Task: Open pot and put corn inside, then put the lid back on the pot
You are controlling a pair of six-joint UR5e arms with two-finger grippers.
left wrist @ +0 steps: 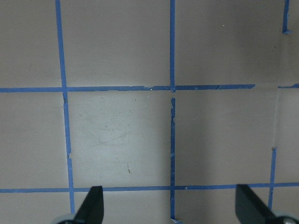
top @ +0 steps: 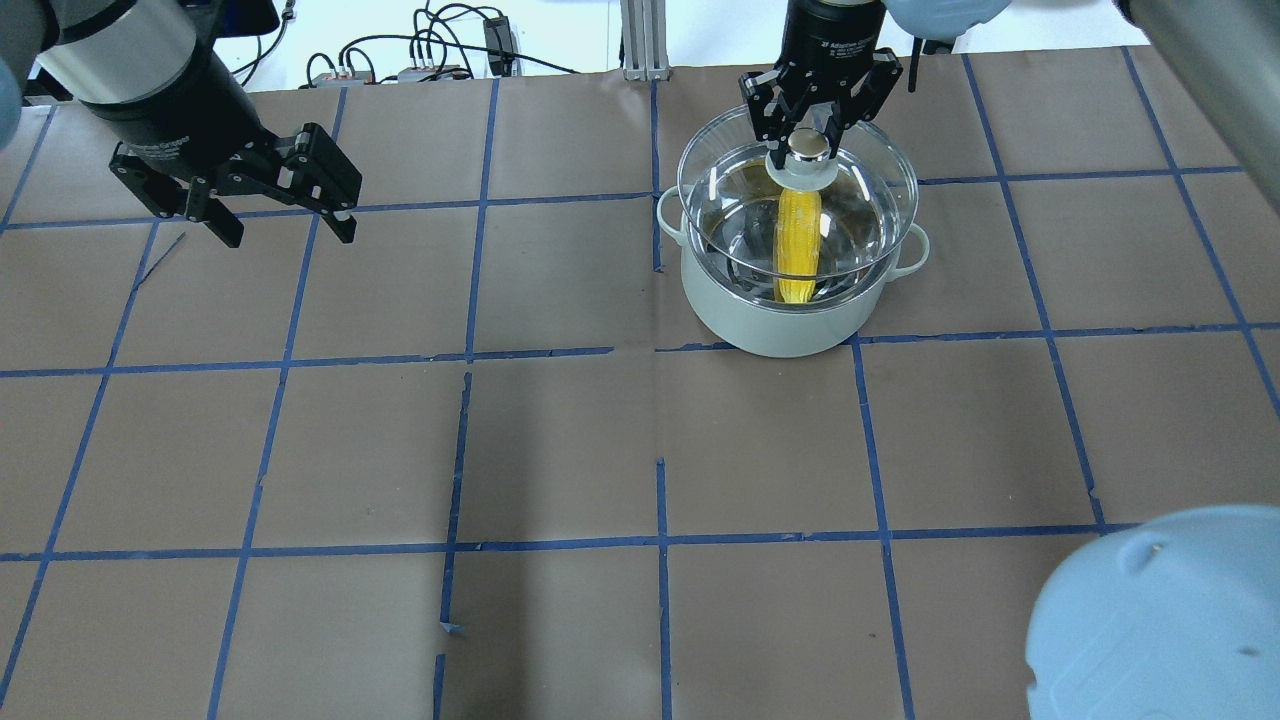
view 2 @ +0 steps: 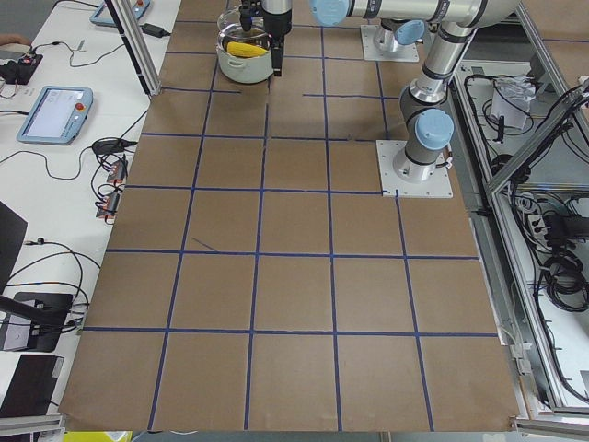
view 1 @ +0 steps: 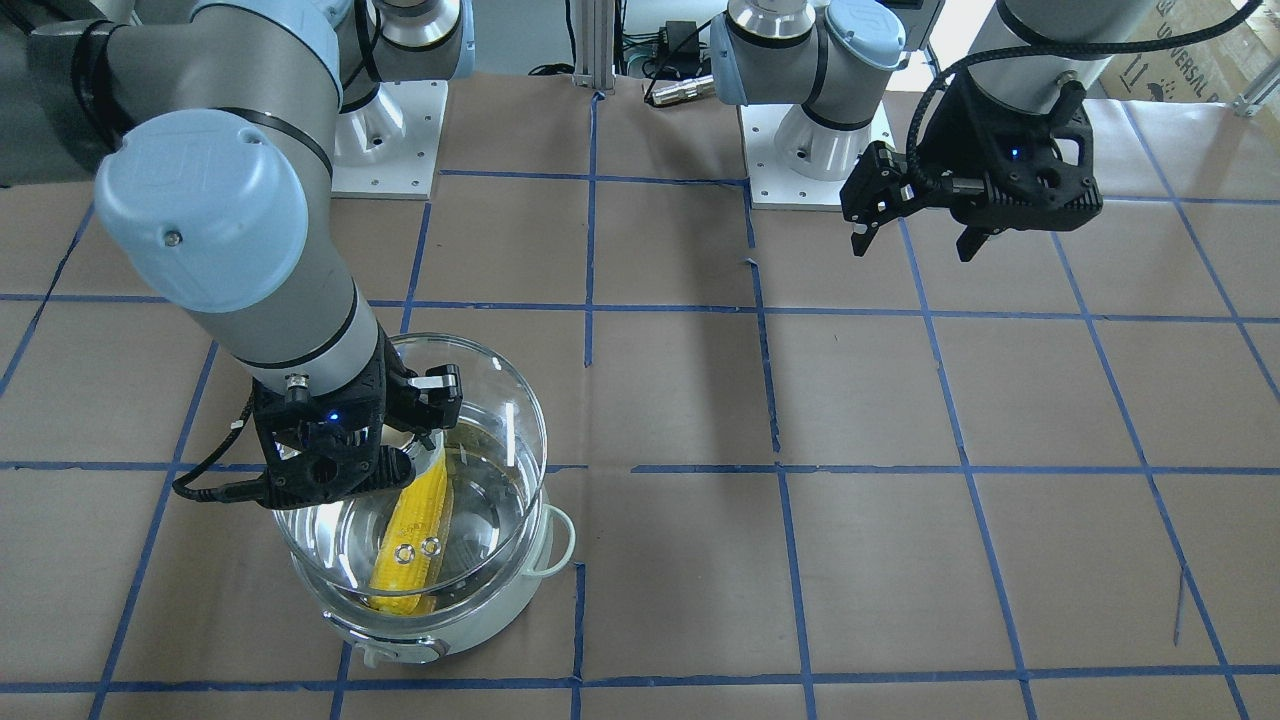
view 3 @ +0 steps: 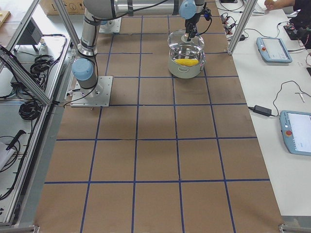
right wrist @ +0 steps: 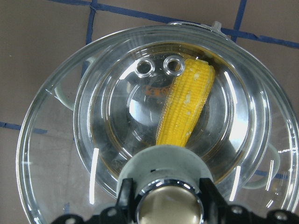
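The pale mint pot (top: 790, 325) stands on the table's right half, and it also shows in the front view (view 1: 470, 620). The yellow corn (top: 798, 250) lies inside it and shows through the glass in the right wrist view (right wrist: 187, 112). My right gripper (top: 810, 135) is shut on the knob (right wrist: 168, 200) of the clear glass lid (top: 715, 195). It holds the lid a little above the pot's rim, roughly level. My left gripper (top: 288, 230) is open and empty, well above the table at the far left; the left wrist view (left wrist: 170, 207) shows only paper under it.
Brown paper with a blue tape grid (top: 560, 450) covers the table. The arm bases (view 1: 815, 150) are bolted at the robot's side. Cables and plugs (top: 420, 65) lie beyond the far edge. Side tables hold tablets (view 3: 274, 48).
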